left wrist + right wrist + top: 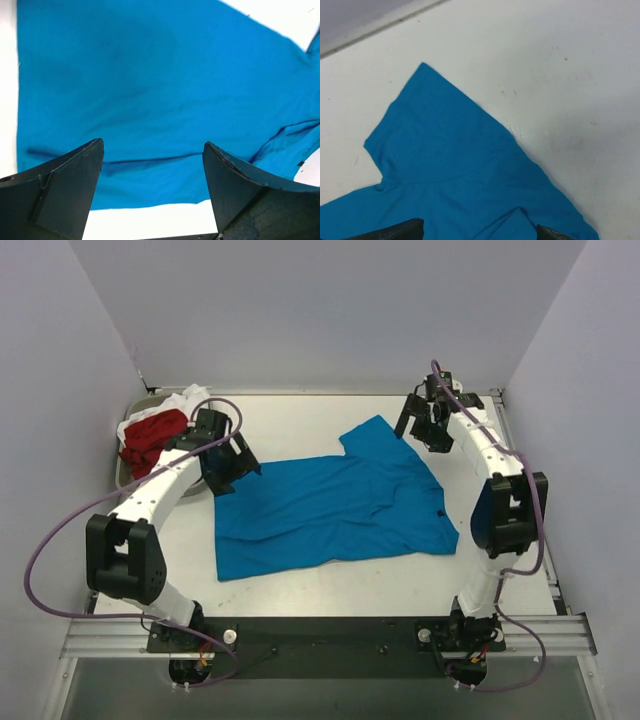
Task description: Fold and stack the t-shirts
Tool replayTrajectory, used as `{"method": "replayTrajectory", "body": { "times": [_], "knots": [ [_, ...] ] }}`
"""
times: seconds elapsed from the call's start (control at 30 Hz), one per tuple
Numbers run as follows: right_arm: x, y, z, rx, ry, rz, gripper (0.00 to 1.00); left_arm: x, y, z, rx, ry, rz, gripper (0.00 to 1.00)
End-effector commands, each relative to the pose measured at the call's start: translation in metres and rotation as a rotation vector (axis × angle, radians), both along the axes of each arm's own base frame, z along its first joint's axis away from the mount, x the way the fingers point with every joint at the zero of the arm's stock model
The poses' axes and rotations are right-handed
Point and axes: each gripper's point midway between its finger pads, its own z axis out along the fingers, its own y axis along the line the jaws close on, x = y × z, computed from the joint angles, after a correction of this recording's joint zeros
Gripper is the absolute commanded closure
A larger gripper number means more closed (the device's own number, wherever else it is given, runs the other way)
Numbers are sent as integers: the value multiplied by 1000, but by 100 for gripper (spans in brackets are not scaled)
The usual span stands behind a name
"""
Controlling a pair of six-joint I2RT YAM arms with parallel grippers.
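At the far left, the grey tray (121, 476) holds a bunched red t-shirt (153, 436) with a white t-shirt (189, 397) behind it, and neither is folded yet. Just right of that hangs my left gripper (228, 472), fingers spread wide and holding nothing. It is over the far left corner of the blue t-shirt (330, 505). From my left wrist, the cloth fills the view ahead of the fingers, with a strip of bare table (150, 220) showing between them at the cloth's edge. The shirt lies flat in the middle of the table, its long axis running left to right. The hem is on my left side and the collar, with a small black tag (440, 512), is on my right. One sleeve (375, 437) juts toward the far edge. My right gripper (425, 430) hovers just right of that sleeve, also wide open and empty, and its wrist view shows the sleeve spread out ahead of the fingers. I judge the fold turns on this: the far edge lies under both of my grippers, the left nearer the hem corner and the right nearer the sleeve.
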Motion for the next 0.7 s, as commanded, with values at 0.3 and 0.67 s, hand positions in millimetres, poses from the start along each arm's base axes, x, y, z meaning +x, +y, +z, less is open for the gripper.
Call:
{"method": "replayTrajectory", "body": {
  "times": [0.3, 0.67],
  "knots": [
    [-7, 17, -66, 114, 158, 40, 8, 57, -26, 6, -73, -61, -40, 10],
    [-24, -10, -120, 125, 249, -46, 8, 58, -29, -7, -85, -44, -45, 10]
  ]
}}
